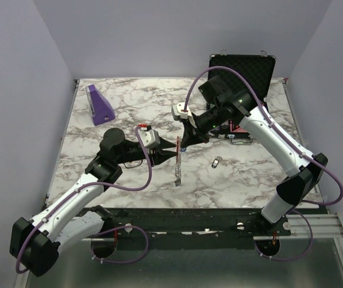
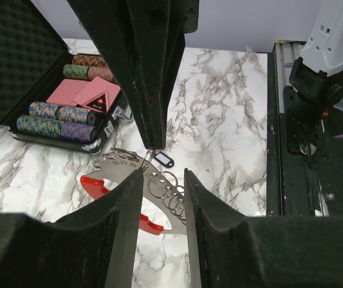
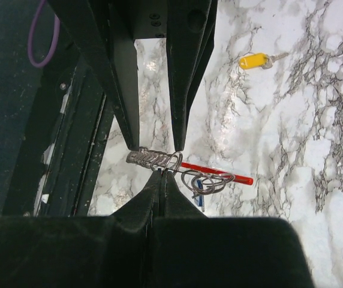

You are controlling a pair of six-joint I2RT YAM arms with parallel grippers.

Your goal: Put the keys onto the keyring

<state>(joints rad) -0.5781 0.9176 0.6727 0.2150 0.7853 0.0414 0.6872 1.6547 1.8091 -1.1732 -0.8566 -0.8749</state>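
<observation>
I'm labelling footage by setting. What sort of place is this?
Probably a lab robot test cell: a marble-pattern table boxed in by plain walls, a left arm and right arm bolted at its near edge, and a poker chip case as a prop.

The bench (image 1: 135,102) has a white marble-look top veined in grey. A purple wedge block (image 1: 99,105) stands near its far left corner. An open black case (image 1: 241,69) sits at the far right, chips (image 2: 45,118) inside. A small tagged key (image 1: 217,162) lies right of centre; a yellow-tagged key (image 3: 255,60) lies elsewhere on the marble.
</observation>
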